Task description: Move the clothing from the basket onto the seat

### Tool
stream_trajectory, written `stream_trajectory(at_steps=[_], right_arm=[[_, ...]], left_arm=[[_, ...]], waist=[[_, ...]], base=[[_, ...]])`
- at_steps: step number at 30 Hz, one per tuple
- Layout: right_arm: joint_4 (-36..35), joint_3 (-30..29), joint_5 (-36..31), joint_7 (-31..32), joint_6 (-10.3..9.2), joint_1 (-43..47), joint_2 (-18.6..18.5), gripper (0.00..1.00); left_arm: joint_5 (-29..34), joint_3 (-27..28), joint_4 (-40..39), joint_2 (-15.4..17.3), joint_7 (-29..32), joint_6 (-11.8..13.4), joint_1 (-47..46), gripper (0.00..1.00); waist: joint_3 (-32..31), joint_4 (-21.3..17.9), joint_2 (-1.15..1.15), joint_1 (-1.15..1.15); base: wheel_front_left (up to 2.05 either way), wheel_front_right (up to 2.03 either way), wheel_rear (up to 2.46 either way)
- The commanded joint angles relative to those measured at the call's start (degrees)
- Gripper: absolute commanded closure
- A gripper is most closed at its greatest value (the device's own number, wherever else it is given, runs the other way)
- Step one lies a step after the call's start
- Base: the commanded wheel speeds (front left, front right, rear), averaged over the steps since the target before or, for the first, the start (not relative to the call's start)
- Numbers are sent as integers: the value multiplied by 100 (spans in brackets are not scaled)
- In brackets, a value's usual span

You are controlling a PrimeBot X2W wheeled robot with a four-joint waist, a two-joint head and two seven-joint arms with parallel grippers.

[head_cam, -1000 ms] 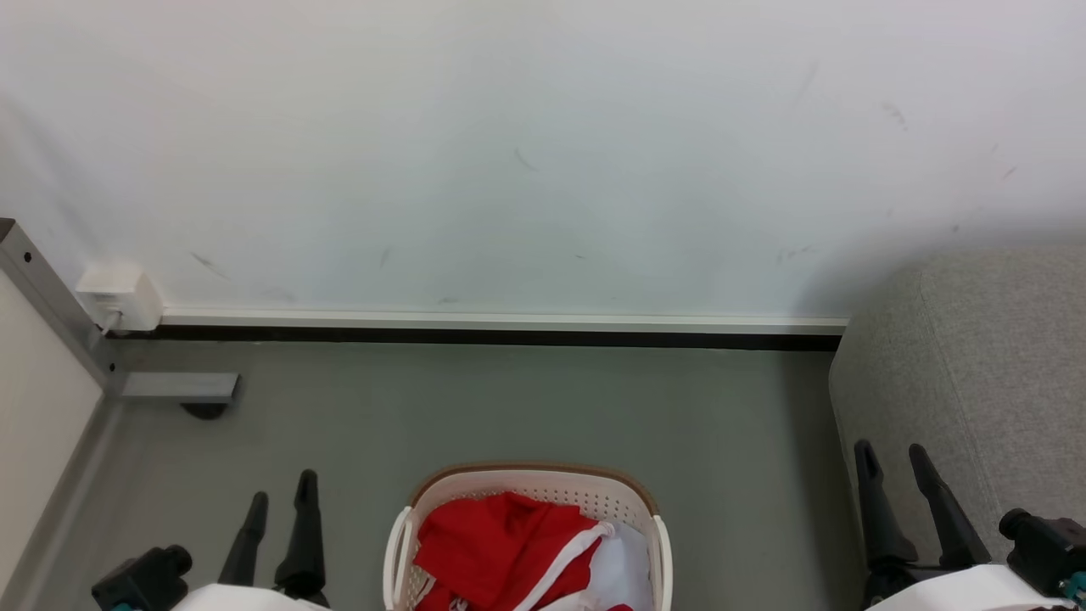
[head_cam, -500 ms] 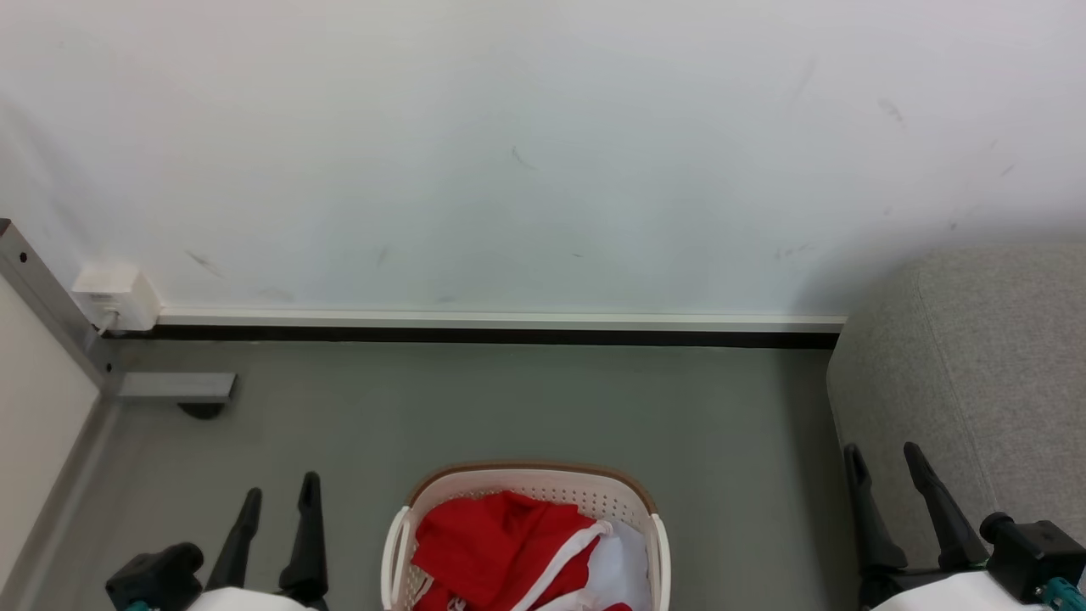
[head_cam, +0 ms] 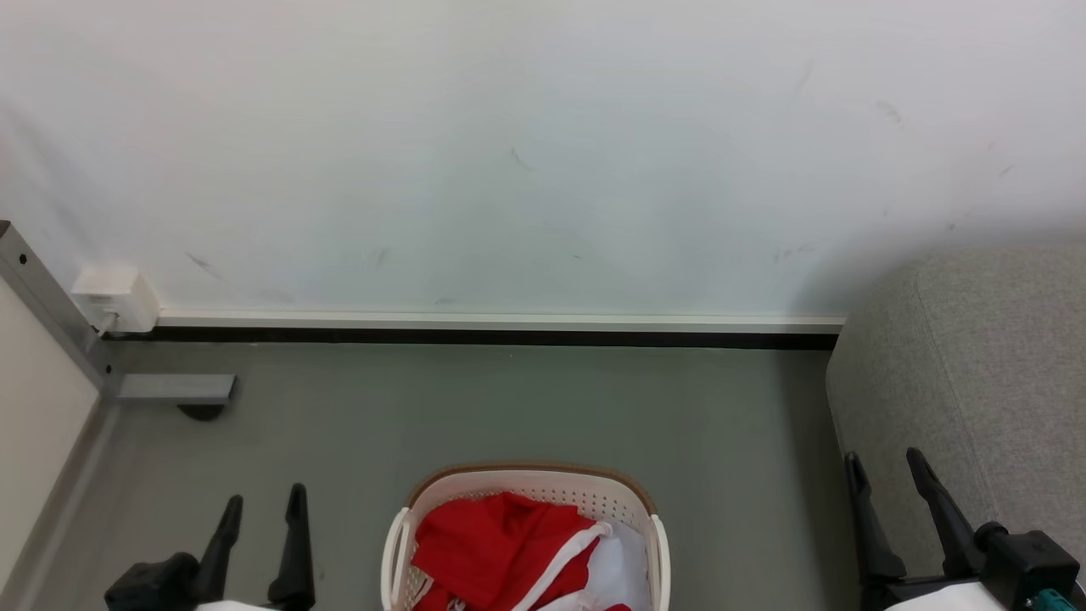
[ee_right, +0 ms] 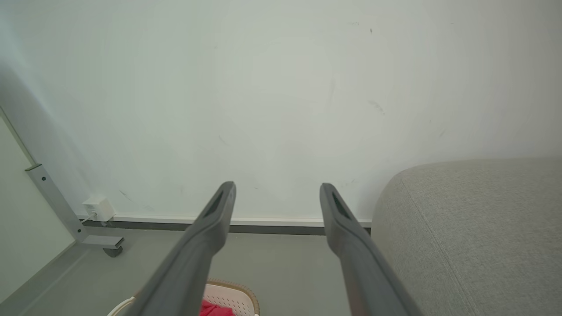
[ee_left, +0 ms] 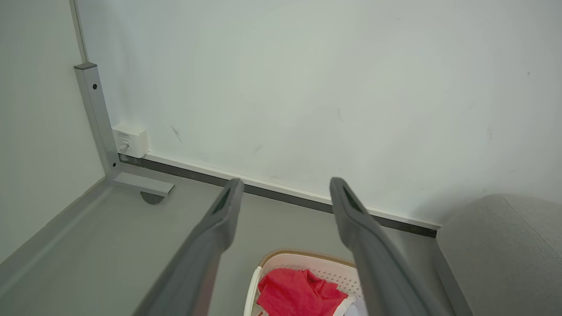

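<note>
The white basket (head_cam: 526,485) with a brown rim sits on the grey floor at the bottom centre of the head view, holding red clothing (head_cam: 496,547) with white panels. The basket (ee_left: 307,263) and red clothing (ee_left: 298,294) also appear low in the left wrist view, and the basket's rim (ee_right: 232,294) in the right wrist view. The light grey seat (head_cam: 984,373) rises at the right. My left gripper (head_cam: 263,501) is open, left of the basket. My right gripper (head_cam: 884,462) is open beside the seat's edge. Both are empty.
A white wall (head_cam: 543,153) with a dark skirting strip (head_cam: 492,338) closes off the back. A grey metal frame leg with a foot (head_cam: 174,388) and a white socket box (head_cam: 114,297) stand at the left corner. Grey floor (head_cam: 509,407) lies between basket and wall.
Both grippers have turned a little in the head view, the left one also shifting slightly left. Basket, clothing and seat have not moved.
</note>
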Motion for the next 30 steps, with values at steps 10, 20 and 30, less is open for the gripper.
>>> stream_trajectory(at_steps=[10,20,30], right_arm=[[65,23,-267,-151,-9,32,26,0],[93,60,-428,-267,-10,50,31,0],[127,104,-708,-369,-11,2,29,0]], left_arm=[[588,50,30,53,-151,-91,70,0],[1016,124,114,12,-271,-167,112,0],[1414,214,170,-21,-361,-217,112,0]], waist=[[-4,6,0,-1],[-14,0,0,-1],[15,0,0,-1]], base=[[0,0,0],[0,0,0],[0,0,0]])
